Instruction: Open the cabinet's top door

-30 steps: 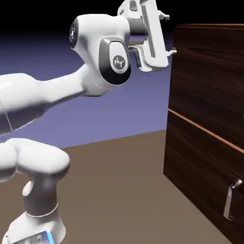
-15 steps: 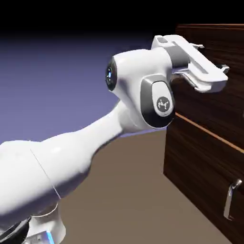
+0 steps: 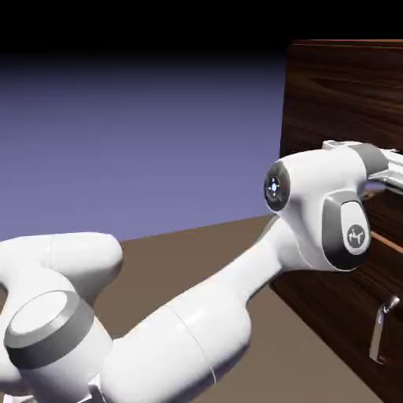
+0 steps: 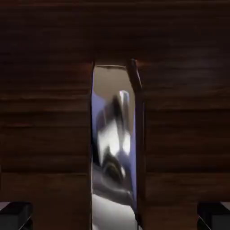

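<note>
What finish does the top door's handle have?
Shiny reflective metal handle against dark wood-grain top door; clearest in the hand view.

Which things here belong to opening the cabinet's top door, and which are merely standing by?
Needed for the job:
cabinet
top door
bar handle, seen between the jaws
robot arm

Standing by:
lower door
silver lever handle
floor
</note>
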